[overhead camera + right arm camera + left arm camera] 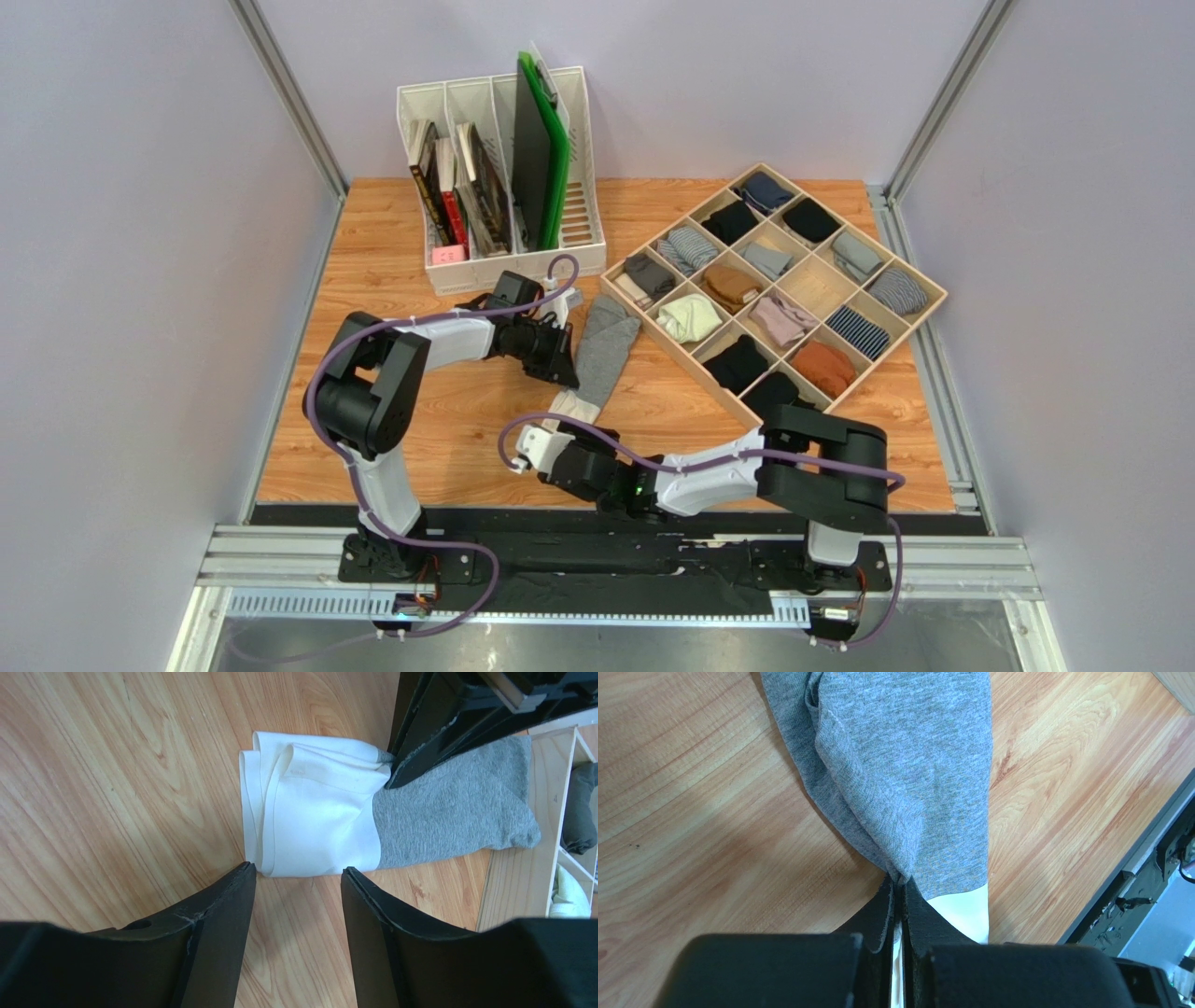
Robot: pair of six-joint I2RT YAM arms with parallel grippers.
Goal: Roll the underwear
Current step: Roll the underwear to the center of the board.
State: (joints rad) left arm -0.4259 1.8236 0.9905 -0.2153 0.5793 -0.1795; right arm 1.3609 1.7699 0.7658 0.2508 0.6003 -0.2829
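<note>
underwear [603, 350] lies on the table [421, 434], left of the divided tray [818, 284].

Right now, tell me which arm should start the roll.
Probably right. The right gripper is open, empty, facing the free end of the waistband. The left gripper is shut on the underwear by the waistband seam, so it's busy anchoring it.

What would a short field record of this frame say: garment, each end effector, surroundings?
garment: heather-grey knit underwear with wide white waistband, a narrow strip on the wooden table, not yet rolled
left end effector: shut on the underwear's edge beside the waistband
right end effector: open, facing the waistband's end
nearby: wooden grid tray of rolled garments
</note>
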